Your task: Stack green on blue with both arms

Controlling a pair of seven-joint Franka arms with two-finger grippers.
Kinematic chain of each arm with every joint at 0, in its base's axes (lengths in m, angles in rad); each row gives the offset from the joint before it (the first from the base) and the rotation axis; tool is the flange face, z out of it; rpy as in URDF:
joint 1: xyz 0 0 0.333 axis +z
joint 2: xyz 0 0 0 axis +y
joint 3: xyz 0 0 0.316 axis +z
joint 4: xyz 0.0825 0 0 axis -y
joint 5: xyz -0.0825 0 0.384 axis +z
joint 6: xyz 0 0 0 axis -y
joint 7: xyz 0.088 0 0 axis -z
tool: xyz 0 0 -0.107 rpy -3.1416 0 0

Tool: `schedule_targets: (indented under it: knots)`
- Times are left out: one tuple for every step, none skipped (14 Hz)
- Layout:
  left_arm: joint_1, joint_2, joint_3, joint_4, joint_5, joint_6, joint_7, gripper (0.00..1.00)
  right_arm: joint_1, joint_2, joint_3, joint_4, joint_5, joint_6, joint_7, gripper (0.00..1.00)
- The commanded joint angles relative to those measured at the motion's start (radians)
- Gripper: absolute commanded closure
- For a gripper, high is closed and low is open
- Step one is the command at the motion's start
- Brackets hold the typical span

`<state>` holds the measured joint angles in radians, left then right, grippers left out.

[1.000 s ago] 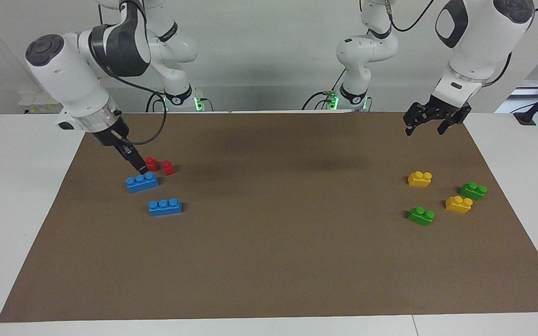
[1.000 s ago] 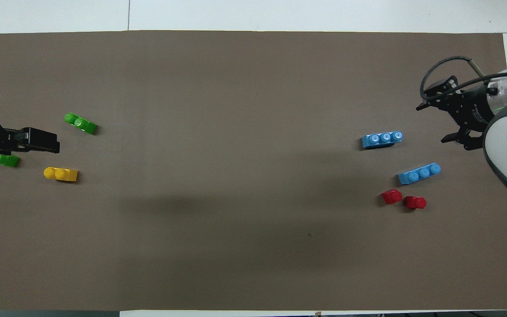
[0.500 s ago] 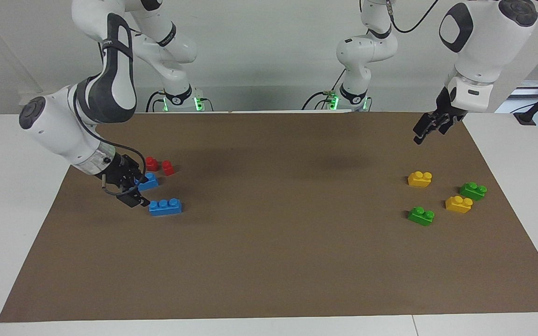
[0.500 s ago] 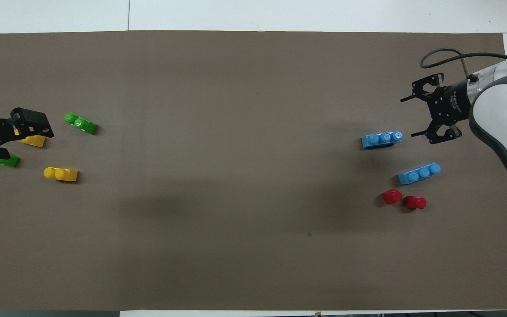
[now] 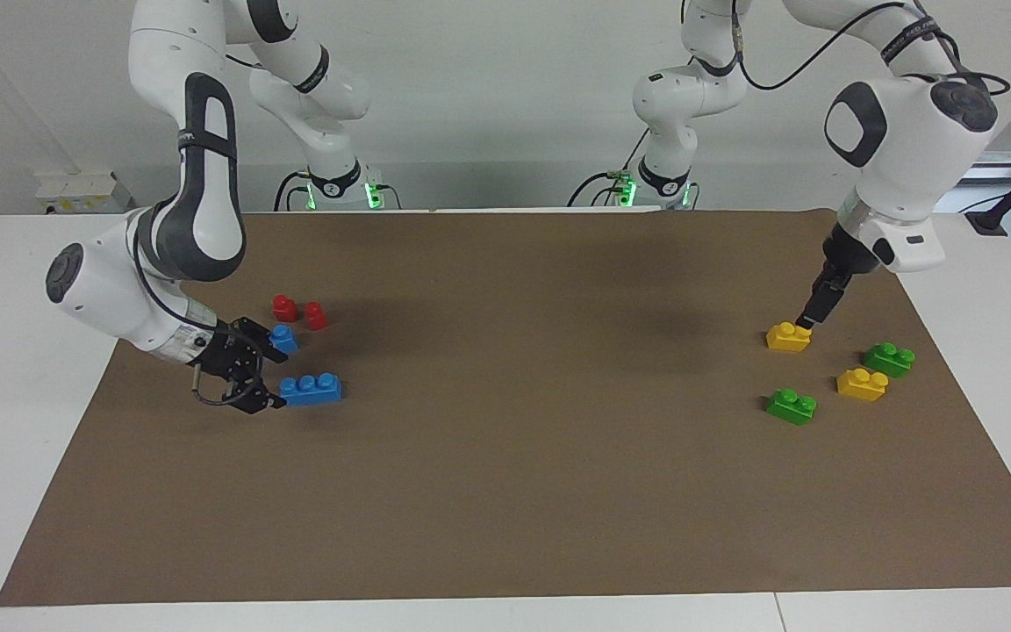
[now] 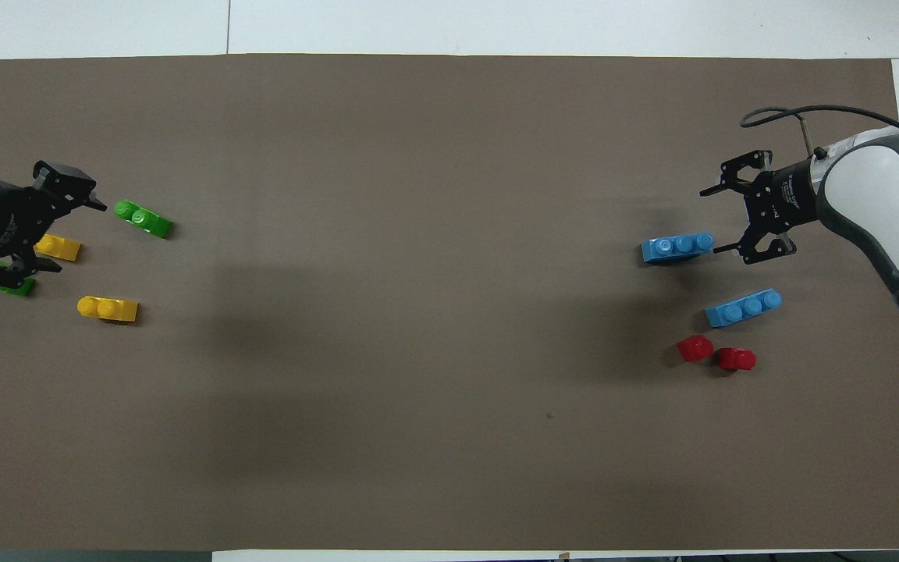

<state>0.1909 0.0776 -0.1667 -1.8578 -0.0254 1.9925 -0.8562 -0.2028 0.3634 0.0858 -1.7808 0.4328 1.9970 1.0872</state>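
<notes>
At right arm's end of brown mat (image 5: 505, 491): right gripper (image 5: 261, 376) low, fingers apart, just beside end of blue brick (image 5: 311, 389), contact unclear. Left gripper (image 6: 67, 230) over yellow brick (image 5: 789, 337), fingers spread; green brick (image 5: 792, 406) nearby, untouched.

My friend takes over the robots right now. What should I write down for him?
Right claw: open, low at the end of the farther blue brick, not gripping it.
Left claw: open, well above a yellow brick, holding nothing.
Nearer blue brick lies beside the right claw. Nearer green brick and farther green brick lie on the mat by the yellow ones.
Done: nothing stacked.
Left: grab a green, not yellow, and stack it on blue.
</notes>
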Motion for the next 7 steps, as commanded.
schedule_targets:
  knots:
    - [0.028, 0.083, -0.001, 0.009, -0.013, 0.072, -0.038, 0.00, -0.014, -0.012, 0.009, -0.060, 0.037, 0.054, 0.004, 0.12]
    - [0.032, 0.112, -0.001, 0.017, -0.011, 0.098, -0.041, 0.00, -0.013, -0.009, 0.009, -0.072, 0.041, 0.062, -0.001, 0.11]
    - [0.033, 0.141, -0.001, 0.020, -0.011, 0.135, -0.052, 0.00, -0.013, -0.006, 0.009, -0.080, 0.041, 0.063, -0.015, 0.11]
    - [0.035, 0.166, -0.001, 0.028, -0.011, 0.162, -0.059, 0.00, -0.013, -0.003, 0.009, -0.091, 0.041, 0.065, -0.026, 0.11]
    - [0.035, 0.198, 0.004, 0.048, -0.011, 0.170, -0.063, 0.00, -0.010, -0.003, 0.009, -0.095, 0.041, 0.065, -0.032, 0.11]
    - [0.032, 0.238, 0.012, 0.083, -0.008, 0.170, -0.082, 0.00, -0.009, 0.000, 0.009, -0.103, 0.041, 0.066, -0.033, 0.11]
    - [0.027, 0.282, 0.012, 0.124, 0.005, 0.170, -0.125, 0.00, -0.010, 0.003, 0.009, -0.106, 0.043, 0.075, -0.035, 0.11]
